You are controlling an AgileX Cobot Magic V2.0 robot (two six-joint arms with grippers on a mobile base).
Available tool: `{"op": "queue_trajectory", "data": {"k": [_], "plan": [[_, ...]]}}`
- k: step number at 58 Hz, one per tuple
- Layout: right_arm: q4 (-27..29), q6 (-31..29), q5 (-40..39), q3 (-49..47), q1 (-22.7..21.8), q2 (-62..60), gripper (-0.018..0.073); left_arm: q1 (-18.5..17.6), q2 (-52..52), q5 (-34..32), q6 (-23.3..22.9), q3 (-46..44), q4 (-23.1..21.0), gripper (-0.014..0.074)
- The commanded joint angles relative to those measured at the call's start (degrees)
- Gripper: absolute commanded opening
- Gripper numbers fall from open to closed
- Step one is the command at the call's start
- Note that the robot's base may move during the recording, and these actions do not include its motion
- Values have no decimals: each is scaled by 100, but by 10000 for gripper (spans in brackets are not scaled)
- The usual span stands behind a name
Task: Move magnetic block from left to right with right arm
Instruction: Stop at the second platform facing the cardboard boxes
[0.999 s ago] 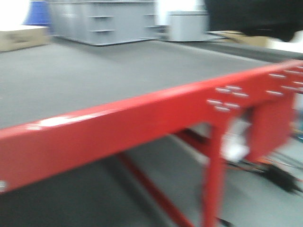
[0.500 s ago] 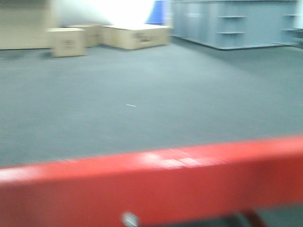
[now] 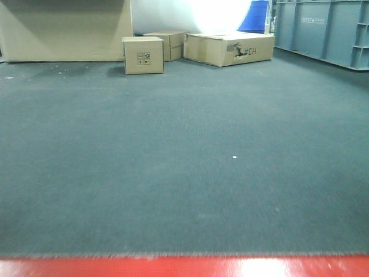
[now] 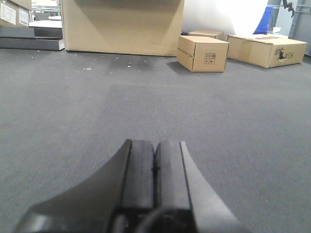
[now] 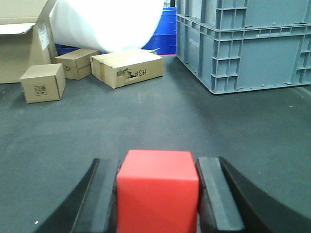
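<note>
- Block (image 5: pixel 158 191), a plain red cube, sits between the 2 jaws of the right gripper (image 5: pixel 157 167); the black pads (image 5: pixel 104 194) press its 2 sides, so the jaws are grasping it.
- Whether the block touches the table below it cannot be told from the right wrist view.
- The front view shows neither the block nor any arm.
- Left gripper (image 4: pixel 155 145) has its jaws clenched pad against pad, with nothing between them, well above the grey table (image 4: pixel 73 121).
- The table's red edge (image 3: pixel 184 266) runs along the bottom of the front view.
- One white speck (image 3: pixel 234 157) lies on the grey top.
- At the far end a small box (image 3: pixel 143 55) stands apart, in front of a big box (image 3: pixel 63 29).
- Just to its right a second small box touches a long torn box (image 3: pixel 229 48).
- A grey-blue crate (image 3: pixel 323 29) stands at the far right, near the torn box.
</note>
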Motion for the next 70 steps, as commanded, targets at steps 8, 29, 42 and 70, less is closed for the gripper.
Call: {"op": "queue_trajectory", "data": {"k": [8,29,42,70], "plan": [[-40,-46,-508,-141,-12,118,214,-10,-48,-481,-34,40,-27,-126],[-40,-46,-508,-141,-12,118,214,-10,-48,-481,-34,40,-27,-126],[-40,-46,-508,-141,-12,118,214,-10,-48,-481,-34,40,-27,-126],[-22,-46,-913,-162,-12,246,214,-10,-48,-481,-34,40,-27,-126]]}}
